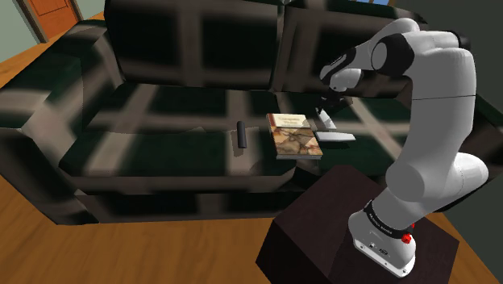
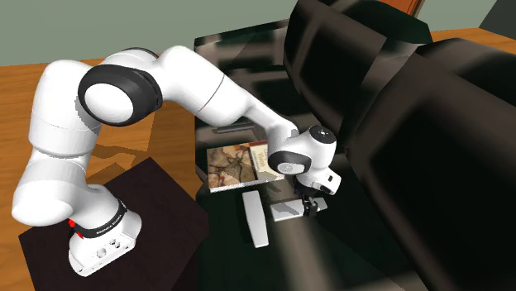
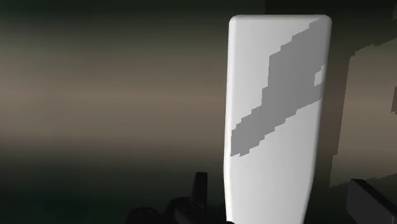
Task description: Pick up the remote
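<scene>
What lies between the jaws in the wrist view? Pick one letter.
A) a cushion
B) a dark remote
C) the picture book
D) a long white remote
D: the long white remote runs up between the two black jaws, which stand apart on either side of it. The book lies elsewhere on the sofa seat.

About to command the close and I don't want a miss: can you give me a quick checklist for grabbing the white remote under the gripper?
1. Gripper open: ok, the fingers stand apart.
2. White remote between the fingers: ok in the wrist view.
3. Fingers low enough to clasp its sides: cannot tell.
4. Book apart from the gripper: ok.
5. Second white remote out of the fingers' way: ok, it lies apart, nearer the seat's front edge.
6. Black remote out of the way: ok, it lies beyond the book.
</scene>
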Controlling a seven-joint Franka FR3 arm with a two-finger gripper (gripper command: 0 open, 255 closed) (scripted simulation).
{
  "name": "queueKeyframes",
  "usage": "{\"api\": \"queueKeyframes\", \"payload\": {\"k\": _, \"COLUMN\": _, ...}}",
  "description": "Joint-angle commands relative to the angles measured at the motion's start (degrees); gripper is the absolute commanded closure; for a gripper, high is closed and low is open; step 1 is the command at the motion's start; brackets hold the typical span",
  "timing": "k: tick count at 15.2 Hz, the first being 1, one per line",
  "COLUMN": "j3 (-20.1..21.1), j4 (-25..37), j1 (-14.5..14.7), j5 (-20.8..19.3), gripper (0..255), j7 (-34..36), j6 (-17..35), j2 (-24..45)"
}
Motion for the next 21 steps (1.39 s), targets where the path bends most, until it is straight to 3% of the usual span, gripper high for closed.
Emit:
{"api": "queueKeyframes", "payload": {"k": 1, "j3": 0.3, "j4": 0.1, "j1": -0.2, "j5": 0.4, "gripper": 0, "j7": -0.1, "j6": 1.0, "j2": 1.1}}
{"api": "queueKeyframes", "payload": {"k": 6, "j3": 0.8, "j4": 0.4, "j1": -0.6, "j5": 1.0, "gripper": 0, "j7": -0.5, "j6": 2.7, "j2": 3.1}}
{"api": "queueKeyframes", "payload": {"k": 7, "j3": 0.8, "j4": 0.3, "j1": -0.6, "j5": 1.0, "gripper": 255, "j7": -0.5, "j6": 2.8, "j2": 3.1}}
{"api": "queueKeyframes", "payload": {"k": 21, "j3": 0.1, "j4": 0.0, "j1": 0.0, "j5": 0.1, "gripper": 255, "j7": 0.0, "j6": 0.3, "j2": 0.3}}
